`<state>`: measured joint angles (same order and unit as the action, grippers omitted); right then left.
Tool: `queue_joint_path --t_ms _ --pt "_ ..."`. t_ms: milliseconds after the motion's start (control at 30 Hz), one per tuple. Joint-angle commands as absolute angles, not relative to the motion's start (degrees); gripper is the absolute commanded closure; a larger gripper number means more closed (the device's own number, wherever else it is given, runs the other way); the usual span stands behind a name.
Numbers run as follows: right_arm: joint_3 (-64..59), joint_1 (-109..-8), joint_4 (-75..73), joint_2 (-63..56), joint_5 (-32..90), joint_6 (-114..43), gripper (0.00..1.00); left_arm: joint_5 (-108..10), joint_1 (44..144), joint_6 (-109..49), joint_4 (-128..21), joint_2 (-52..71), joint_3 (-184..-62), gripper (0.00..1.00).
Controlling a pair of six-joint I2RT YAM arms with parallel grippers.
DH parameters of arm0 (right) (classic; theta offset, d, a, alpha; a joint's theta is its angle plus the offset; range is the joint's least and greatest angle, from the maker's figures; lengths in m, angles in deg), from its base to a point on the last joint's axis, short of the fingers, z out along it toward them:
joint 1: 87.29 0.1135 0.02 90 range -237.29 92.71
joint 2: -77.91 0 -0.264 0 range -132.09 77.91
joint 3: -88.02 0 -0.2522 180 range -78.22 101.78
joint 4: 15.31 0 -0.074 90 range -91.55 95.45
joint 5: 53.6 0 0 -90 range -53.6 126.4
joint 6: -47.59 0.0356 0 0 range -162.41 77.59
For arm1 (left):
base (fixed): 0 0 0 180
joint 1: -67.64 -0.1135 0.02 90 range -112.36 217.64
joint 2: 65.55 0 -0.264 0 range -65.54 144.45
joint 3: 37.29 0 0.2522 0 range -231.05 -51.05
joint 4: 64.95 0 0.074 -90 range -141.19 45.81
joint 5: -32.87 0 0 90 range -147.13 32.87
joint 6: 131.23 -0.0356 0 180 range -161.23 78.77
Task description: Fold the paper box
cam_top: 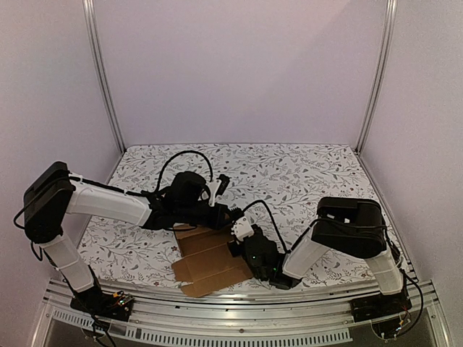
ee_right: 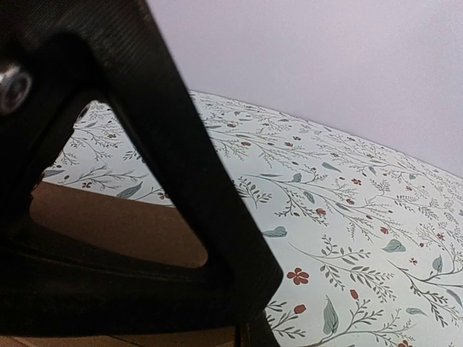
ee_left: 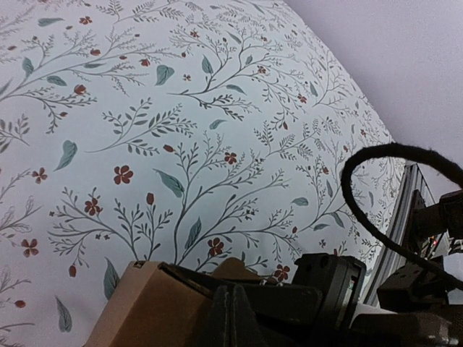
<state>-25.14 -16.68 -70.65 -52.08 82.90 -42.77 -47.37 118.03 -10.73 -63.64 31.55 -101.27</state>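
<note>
A floral cloth (cam_top: 304, 173) covers the table. The left arm (cam_top: 108, 202) reaches from its raised elbow rightward to the table's near middle. The right arm (cam_top: 347, 228) bends down and leftward to meet it there. The box (cam_top: 210, 264) lies near the front edge at centre, partly folded, with its brown panels and flaps spread just beneath and in front of both pincers. The left gripper (cam_top: 230, 215) is at the box's far edge, fingers pressed together. Its wrist view shows cardboard right against them, but I cannot tell if any is pinched. The right gripper (cam_top: 237, 238) is over the box's right edge, also closed, with the brown panel close under it.
</note>
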Motion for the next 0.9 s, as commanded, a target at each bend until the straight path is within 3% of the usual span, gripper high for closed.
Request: queue_joint_path --t_ms 0,200,567,867 --pt "-24.40 -16.28 -71.33 -51.52 84.16 -44.99 1.00 -48.20 117.56 -10.78 -59.65 32.70 -100.53 1.00" --pt "-24.43 -15.34 -71.34 -51.03 86.51 -47.34 1.00 -48.97 117.56 -10.80 -57.59 30.60 -101.54 1.00" --pt "-25.31 -13.84 -70.14 -50.71 90.43 -48.06 1.00 -55.23 115.97 -11.37 -45.19 21.60 -104.95 0.70" --pt "-25.15 -13.57 -56.83 -46.06 94.99 -43.42 1.00 -65.76 115.63 -9.06 -28.89 10.04 -104.27 0.59"
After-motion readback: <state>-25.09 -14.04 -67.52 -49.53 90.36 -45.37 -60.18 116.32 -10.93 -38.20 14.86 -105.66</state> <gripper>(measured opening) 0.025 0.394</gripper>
